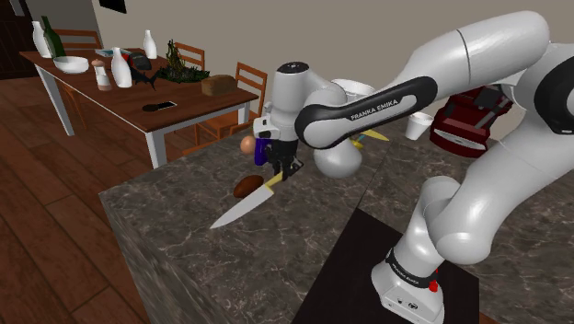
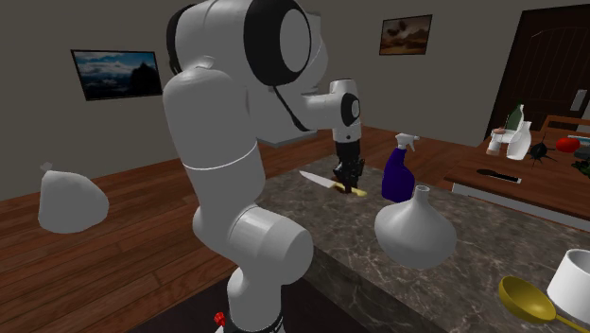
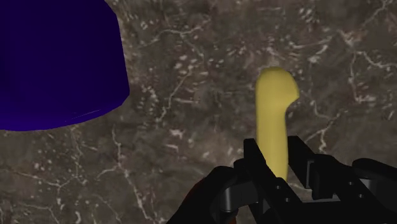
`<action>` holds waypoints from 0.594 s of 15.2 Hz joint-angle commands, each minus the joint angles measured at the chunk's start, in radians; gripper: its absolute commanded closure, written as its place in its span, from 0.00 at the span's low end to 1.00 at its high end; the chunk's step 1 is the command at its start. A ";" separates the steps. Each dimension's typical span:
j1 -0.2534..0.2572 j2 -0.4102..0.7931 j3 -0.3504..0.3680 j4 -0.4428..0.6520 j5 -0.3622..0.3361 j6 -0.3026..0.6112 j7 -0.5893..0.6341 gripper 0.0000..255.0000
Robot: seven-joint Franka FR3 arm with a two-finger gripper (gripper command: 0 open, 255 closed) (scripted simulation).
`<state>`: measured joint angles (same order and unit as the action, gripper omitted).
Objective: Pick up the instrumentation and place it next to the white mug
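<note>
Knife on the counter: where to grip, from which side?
The yellow handle, from straight above, hand closing across its narrow width. The knife lies flat on the counter, blade too thin to clasp; the hand clasps that handle now.

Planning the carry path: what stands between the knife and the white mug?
In the second exterior view, a purple spray bottle and a white vase stand between the knife and the white mug; a yellow ladle lies beside the mug.
</note>
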<state>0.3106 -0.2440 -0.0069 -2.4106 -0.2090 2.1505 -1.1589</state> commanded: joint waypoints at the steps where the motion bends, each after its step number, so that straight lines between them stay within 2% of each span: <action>1: 0.001 -0.010 0.000 0.019 0.004 -0.030 -0.006 1.00; 9: 0.004 -0.051 0.002 0.091 0.016 -0.141 -0.027 1.00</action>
<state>0.3141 -0.2905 -0.0058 -2.3309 -0.1945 2.0258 -1.1835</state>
